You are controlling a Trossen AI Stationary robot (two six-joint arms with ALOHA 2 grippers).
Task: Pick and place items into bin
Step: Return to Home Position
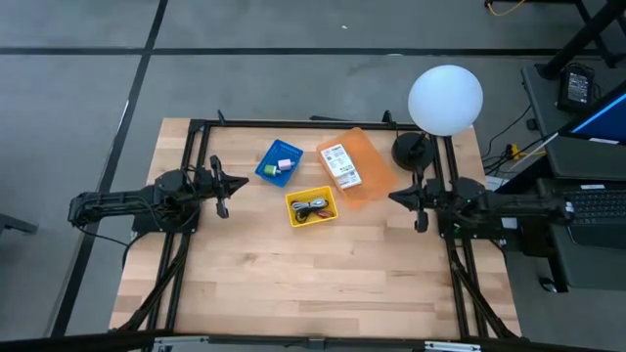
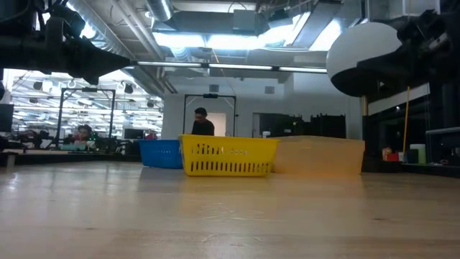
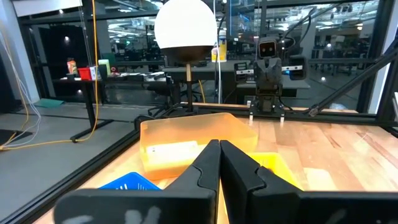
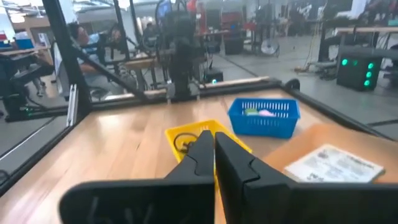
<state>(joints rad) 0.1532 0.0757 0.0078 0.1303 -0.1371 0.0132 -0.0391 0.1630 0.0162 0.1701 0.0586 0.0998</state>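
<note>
Three small bins stand mid-table. The blue bin (image 1: 278, 163) holds small white, green and pink pieces (image 4: 262, 112). Black and dark-red cords (image 1: 312, 208) lie in the yellow bin (image 1: 311, 206). A white labelled packet (image 1: 341, 166) lies flat in the orange bin (image 1: 357, 168). My left gripper (image 1: 235, 183) hovers shut left of the bins, fingertips (image 3: 219, 149) pointing at them. My right gripper (image 1: 399, 197) hovers shut on their right, fingertips (image 4: 213, 140) facing the yellow bin. Neither holds anything.
A lamp with a white globe (image 1: 445, 98) stands on a dark base (image 1: 409, 150) at the far right corner, close to the right arm. A black frame (image 1: 293, 123) runs along the table's far edge and sides. Bare wood (image 1: 313, 284) lies toward the near edge. A person (image 2: 202, 122) is in the room behind.
</note>
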